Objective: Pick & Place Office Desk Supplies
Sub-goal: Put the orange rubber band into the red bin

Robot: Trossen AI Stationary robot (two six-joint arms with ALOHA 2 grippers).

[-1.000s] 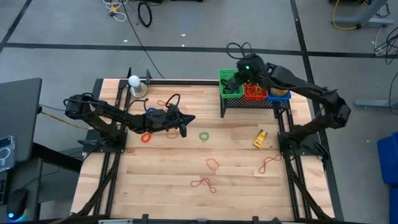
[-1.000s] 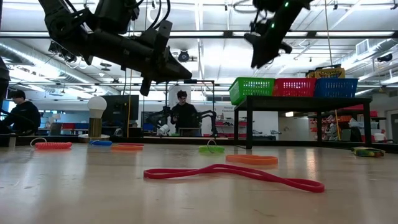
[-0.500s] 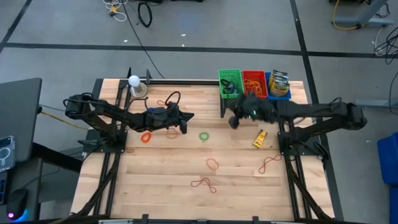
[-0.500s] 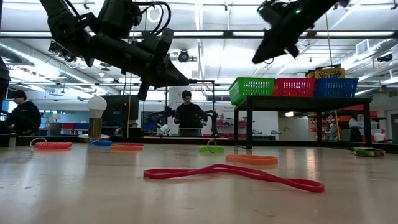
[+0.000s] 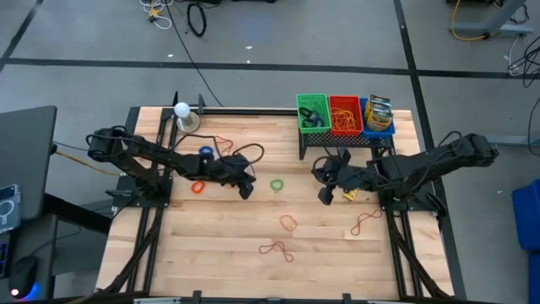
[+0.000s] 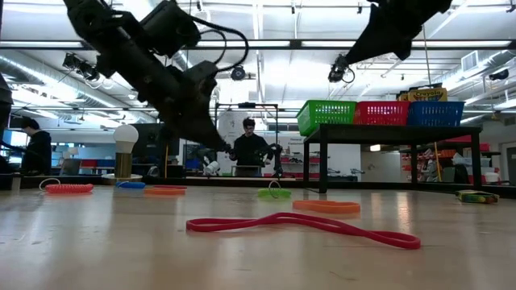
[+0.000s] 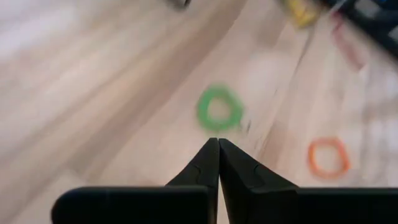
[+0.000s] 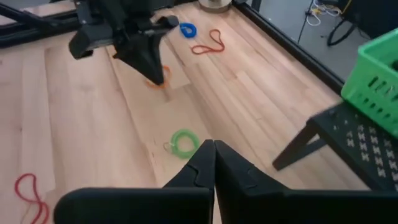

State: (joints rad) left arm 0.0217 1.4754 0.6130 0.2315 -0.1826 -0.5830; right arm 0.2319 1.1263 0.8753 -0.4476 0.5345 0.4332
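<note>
A green ring (image 5: 277, 184) lies flat on the wooden table (image 5: 211, 245) between my two grippers. My left gripper (image 5: 247, 192) hangs shut just to the ring's left, slanting down toward the green ring (image 7: 219, 109), and holds nothing. My right gripper (image 5: 324, 197) hovers shut to the ring's right, above the table, and is also empty; the green ring (image 8: 184, 142) lies just beyond its tips. A small yellow bottle (image 5: 351, 190) lies partly under the right arm. An orange ring (image 5: 198, 187), a blue ring (image 5: 205, 152) and several red and orange bands (image 5: 277, 249) lie loose on the table.
Green (image 5: 313, 114), red (image 5: 344, 114) and blue (image 5: 378, 118) baskets stand on a black stand at the far right; a yellow crayon box (image 5: 379, 108) is in the blue one. A white ball on a metal base (image 5: 182, 112) stands at the far left. People show in the room beyond.
My right gripper has swung away from above the baskets toward the table's near edge and come down, ending beside the yellow bottle to the right of the green ring. My left gripper has tipped its fingers downward and sunk a little beside the green ring.
</note>
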